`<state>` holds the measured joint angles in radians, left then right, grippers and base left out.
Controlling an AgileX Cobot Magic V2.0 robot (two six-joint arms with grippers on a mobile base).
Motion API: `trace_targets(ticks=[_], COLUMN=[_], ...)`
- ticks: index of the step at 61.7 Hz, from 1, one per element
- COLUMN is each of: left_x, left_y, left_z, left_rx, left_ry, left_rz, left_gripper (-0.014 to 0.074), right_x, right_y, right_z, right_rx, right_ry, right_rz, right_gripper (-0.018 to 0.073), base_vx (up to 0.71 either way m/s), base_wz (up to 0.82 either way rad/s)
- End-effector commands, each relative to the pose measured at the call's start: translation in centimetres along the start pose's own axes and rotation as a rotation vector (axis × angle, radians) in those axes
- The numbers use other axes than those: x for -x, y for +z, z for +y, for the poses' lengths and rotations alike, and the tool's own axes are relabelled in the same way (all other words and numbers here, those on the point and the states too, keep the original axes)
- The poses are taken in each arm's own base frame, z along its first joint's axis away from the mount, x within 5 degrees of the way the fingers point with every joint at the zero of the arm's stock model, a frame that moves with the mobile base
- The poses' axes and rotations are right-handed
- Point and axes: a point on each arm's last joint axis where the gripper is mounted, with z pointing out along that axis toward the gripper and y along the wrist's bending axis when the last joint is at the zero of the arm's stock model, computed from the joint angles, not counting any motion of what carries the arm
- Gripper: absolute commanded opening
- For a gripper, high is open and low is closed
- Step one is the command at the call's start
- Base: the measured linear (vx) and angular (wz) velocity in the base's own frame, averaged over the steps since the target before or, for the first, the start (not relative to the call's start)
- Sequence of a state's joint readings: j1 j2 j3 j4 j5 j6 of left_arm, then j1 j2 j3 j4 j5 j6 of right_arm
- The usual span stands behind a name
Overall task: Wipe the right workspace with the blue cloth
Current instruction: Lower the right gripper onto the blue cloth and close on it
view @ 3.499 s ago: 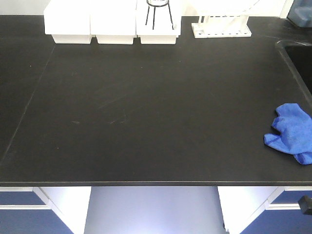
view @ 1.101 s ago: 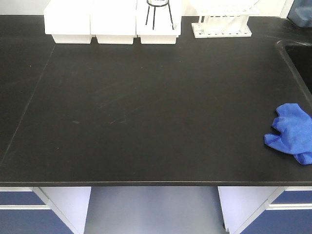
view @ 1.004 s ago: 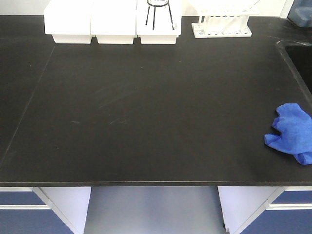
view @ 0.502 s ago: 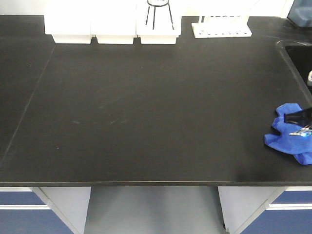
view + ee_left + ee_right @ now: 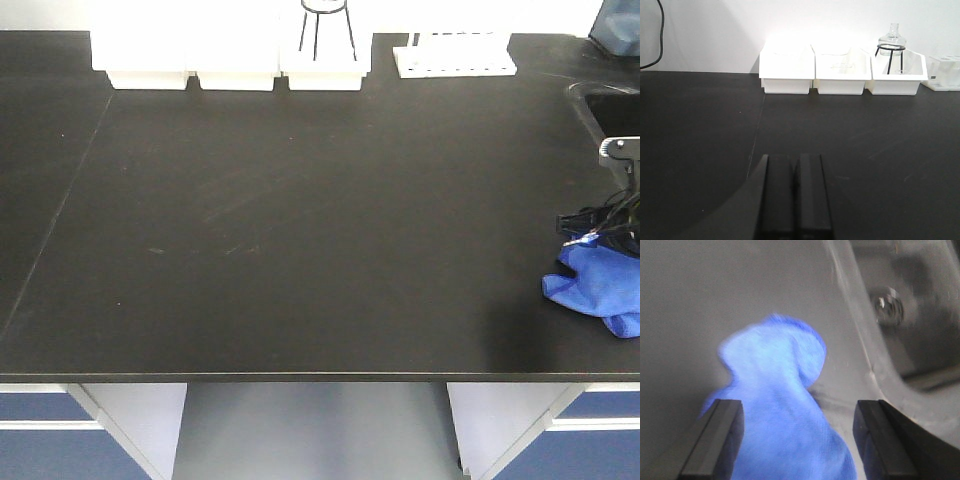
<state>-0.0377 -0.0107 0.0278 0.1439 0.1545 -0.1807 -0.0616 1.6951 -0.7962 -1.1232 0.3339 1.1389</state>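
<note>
Near the front right edge of the matte black countertop (image 5: pixel 300 220) lies the crumpled royal-blue microfibre cloth (image 5: pixel 600 290). The right gripper (image 5: pixel 797 407) hovers over it, black fingers spread wide with the cloth between them. The left gripper (image 5: pixel 795 160) has its fingers pressed together above bare counter. Further back are the recessed black sink (image 5: pixel 615 110) and three white plastic bins (image 5: pixel 235 65).

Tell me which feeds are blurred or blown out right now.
Right wrist view: blurred, the blue cloth and sink both soft. Left wrist view: sharp, but the white bins are blown out. Front view: sharp countertop, bins overexposed at the top edge.
</note>
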Motion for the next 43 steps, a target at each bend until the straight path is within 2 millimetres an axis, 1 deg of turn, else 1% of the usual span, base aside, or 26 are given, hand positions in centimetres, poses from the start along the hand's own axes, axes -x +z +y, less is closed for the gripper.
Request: trace_targets(ticks=[1,14,21,26,32,37,38,43], left_x=[-0.2,-0.2,-0.2,-0.2,-0.2,-0.2,-0.2,-0.2], left_y=[0.0,0.0,0.0,0.0,0.0,0.0,0.0,0.0], left_z=[-0.1,-0.1,-0.1,-0.1,-0.1,-0.1,-0.1,-0.1], left_rx=[-0.019,-0.019,-0.019,-0.019,-0.019,-0.019,-0.019,-0.019], left_ry=[-0.007,-0.007,-0.007,-0.007,-0.007,-0.007,-0.007,-0.007], left_rz=[-0.068,-0.068,-0.068,-0.068,-0.068,-0.068,-0.068,-0.068], left_gripper=[-0.0006,-0.0006,-0.0006,-0.0006,-0.0006,-0.0006,-0.0006,-0.0006], right_x=[1.2,0.4,0.1,0.1,0.1,0.2,0.3,0.7], right_y=[-0.4,0.8,1.3,1.4,1.4,1.2,1.1,0.5], right_z=[-0.6,-0.3,-0.1,0.0,0.0,0.0,0.0,-0.2], right_rx=[-0.034,-0.043,-0.039,-0.029,-0.029,-0.029,-0.028,-0.025], right_ry=[-0.009,-0.028,-0.034,-0.034,-0.034,-0.033,-0.04,-0.033], right_rz=[-0.042,0.006,0.022,0.023,0.021,0.015,0.01,-0.015], right_gripper=[0.052,0.0518,0.0481,0.0424,0.0323,0.0212,0.0202,0.0088], base_vx=[0.0,0.0,0.0,0.0,0.0,0.0,0.0,0.0], base_wz=[0.0,0.0,0.0,0.0,0.0,0.0,0.0,0.0])
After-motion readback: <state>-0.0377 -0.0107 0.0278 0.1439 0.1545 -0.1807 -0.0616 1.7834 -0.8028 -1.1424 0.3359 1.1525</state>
